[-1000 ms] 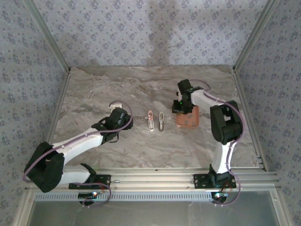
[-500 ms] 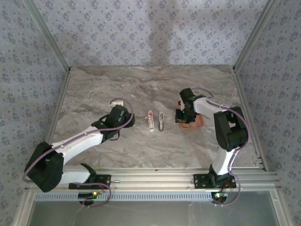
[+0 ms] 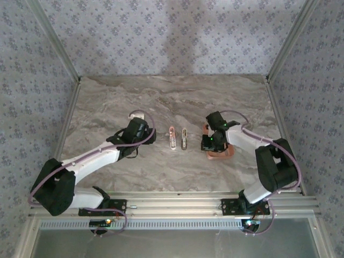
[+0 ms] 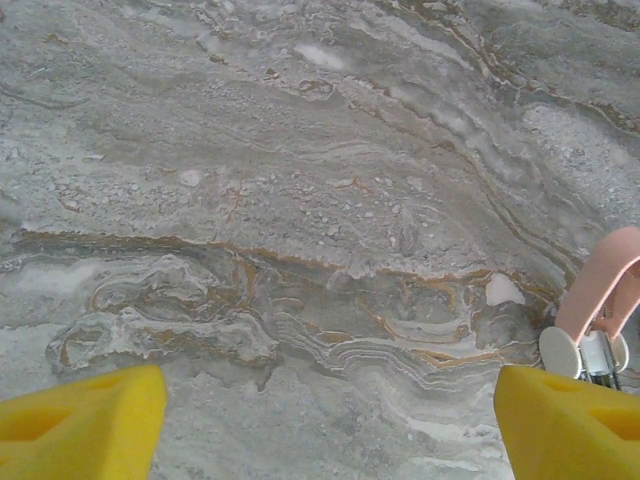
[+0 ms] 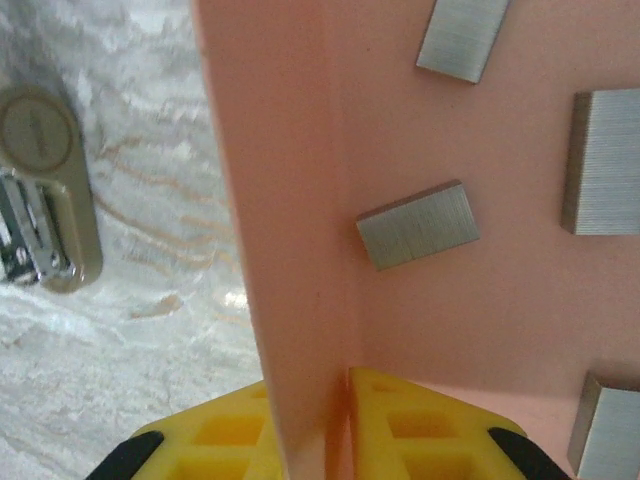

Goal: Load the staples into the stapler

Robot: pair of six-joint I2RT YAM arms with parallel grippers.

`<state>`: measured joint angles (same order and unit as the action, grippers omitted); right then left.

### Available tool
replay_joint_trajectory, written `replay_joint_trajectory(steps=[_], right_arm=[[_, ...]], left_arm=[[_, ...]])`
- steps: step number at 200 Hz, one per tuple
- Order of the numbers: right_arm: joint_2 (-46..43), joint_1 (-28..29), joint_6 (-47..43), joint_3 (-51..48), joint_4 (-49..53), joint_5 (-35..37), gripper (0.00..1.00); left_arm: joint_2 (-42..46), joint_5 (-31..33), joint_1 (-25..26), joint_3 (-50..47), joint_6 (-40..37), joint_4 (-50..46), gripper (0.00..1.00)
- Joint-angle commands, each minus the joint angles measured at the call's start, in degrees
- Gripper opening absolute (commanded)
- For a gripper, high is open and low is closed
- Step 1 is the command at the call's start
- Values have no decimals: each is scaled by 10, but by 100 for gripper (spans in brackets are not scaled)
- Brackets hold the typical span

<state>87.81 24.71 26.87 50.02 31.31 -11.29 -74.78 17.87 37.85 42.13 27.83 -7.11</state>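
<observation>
The marble table (image 3: 107, 107) carries a salmon tray (image 5: 290, 200) on its right side. My right gripper (image 5: 340, 400) is pinched onto the tray's left wall. My left gripper (image 4: 330, 410) hangs wide open and empty, with the pink stapler (image 3: 172, 138) just to its right. Grey staples (image 5: 418, 225) lie loose inside the tray.
</observation>
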Motion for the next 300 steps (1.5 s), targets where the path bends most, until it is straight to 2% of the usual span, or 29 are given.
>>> replay_joint_trajectory(steps=[1, 50, 84, 109, 132, 146, 213, 255, 300], right_arm=[[-40, 17, 41, -18, -10, 3, 20], [-91, 29, 61, -7, 18, 12, 28], [-96, 22, 60, 36, 60, 37, 31], [-95, 4, 56, 53, 73, 44, 36], [-91, -26, 46, 60, 83, 36, 40], [-86, -43, 35, 69, 93, 32, 43], [-30, -98, -13, 116, 170, 32, 46], [6, -104, -11, 134, 184, 40, 46], [75, -103, -27, 196, 216, 62, 46]], left_arm=[[13, -25, -4, -6, -8, 22, 86], [45, -38, -5, -8, 2, 11, 91], [86, -28, -12, -52, 28, 60, 99], [126, -29, -27, -83, 48, 93, 99], [147, 2, -34, -98, 65, 99, 99], [149, -8, -41, -101, 58, 99, 99], [98, -53, -47, -75, 20, 91, 99], [43, -44, -47, -47, 26, 90, 98], [-14, -52, -50, -10, 4, 77, 99]])
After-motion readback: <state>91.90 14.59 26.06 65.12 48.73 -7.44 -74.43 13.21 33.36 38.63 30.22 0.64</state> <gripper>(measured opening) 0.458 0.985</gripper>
